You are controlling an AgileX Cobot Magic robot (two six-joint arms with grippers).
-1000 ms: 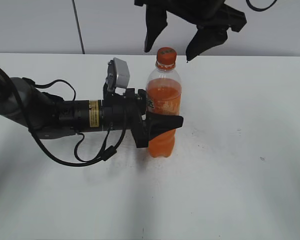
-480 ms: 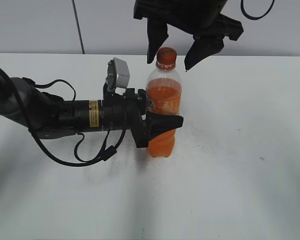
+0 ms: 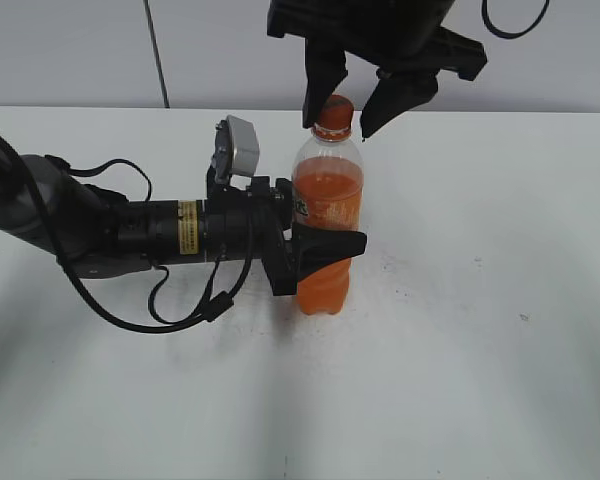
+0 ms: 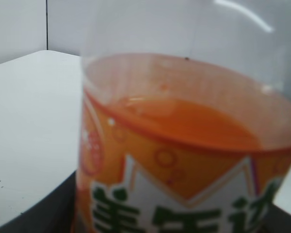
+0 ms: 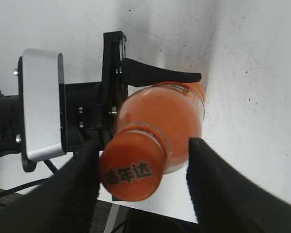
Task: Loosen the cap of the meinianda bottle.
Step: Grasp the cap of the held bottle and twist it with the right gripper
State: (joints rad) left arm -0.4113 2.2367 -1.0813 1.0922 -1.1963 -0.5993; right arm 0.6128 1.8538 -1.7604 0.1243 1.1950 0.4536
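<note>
The meinianda bottle (image 3: 326,215) is seen upright on the white tabletop (image 3: 480,350), a little right of centre in the exterior view, filled with orange drink to about its shoulder. It is judged to be fairly heavy for its size, with thin clear walls that would yield under a hard squeeze and a smooth, somewhat slippery label; the ribbed waist is taken to be the stiffest place for a steadying hold. The cap (image 3: 333,112) is small, hard and round, and is best taken across its sides, where a firm pinch is likely to be needed before any twist bites. The left pincer (image 3: 325,250) is laid in horizontally from the left of the frame and is pressed together around the bottle's middle, one dark finger being visible across the front of the waist; in the left wrist view the label and liquid fill much of the frame. The right pincer (image 3: 342,100) hangs from the upper centre of the frame with its fingers (image 5: 211,179) spread to either side of the cap. In the right wrist view a gap is visible on the right side, while contact on the left side cannot be told.
</note>
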